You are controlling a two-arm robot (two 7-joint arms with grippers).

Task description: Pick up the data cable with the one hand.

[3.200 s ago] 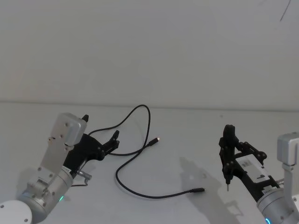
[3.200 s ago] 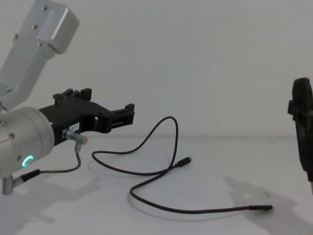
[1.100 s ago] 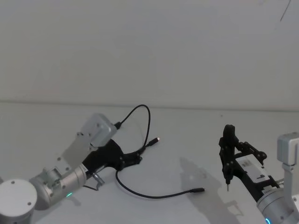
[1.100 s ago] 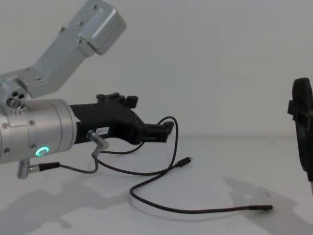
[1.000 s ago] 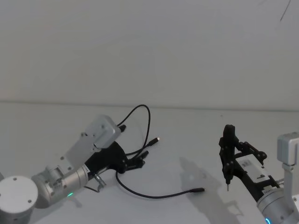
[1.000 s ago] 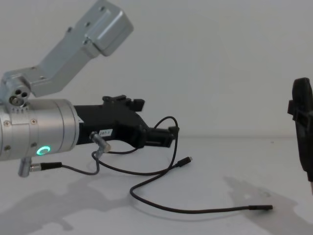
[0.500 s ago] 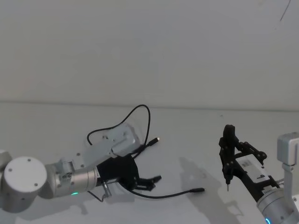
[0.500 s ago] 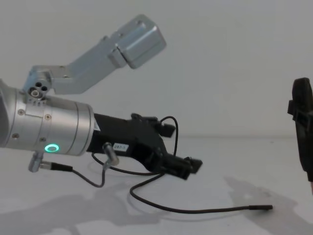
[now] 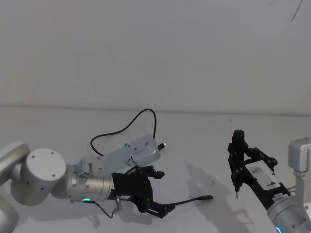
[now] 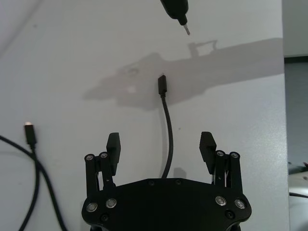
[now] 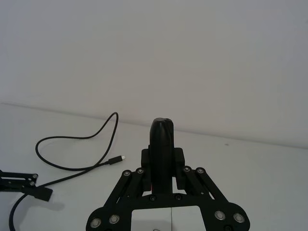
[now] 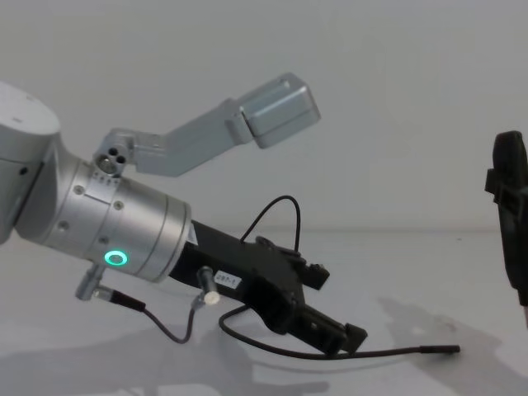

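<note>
The data cable [image 9: 154,127] is a thin black cord curled on the white table, with one plug [image 9: 207,197] at the front and the other [image 9: 162,144] mid-table. My left gripper [image 9: 163,191] is black on a silver cylinder with a green ring light. It angles down at the table with its jaws open. In the left wrist view the data cable [image 10: 167,120] runs out between the open fingers [image 10: 113,143], untouched. The chest view shows the left gripper [image 12: 334,307] low over the data cable [image 12: 396,353]. My right gripper [image 9: 236,165] is shut on an upright black tool at the right.
A short grey wire [image 12: 165,326] with a silver plug hangs from the left wrist. The black tool in the right gripper [image 12: 511,214] is at the chest view's right edge, and its thin metal tip [image 10: 185,29] points down beyond the cable's front plug. A plain white wall lies behind the table.
My left gripper has swung right and forward, tilted down toward the table, and now straddles the cable's front stretch. The right arm and the cable have stayed put.
</note>
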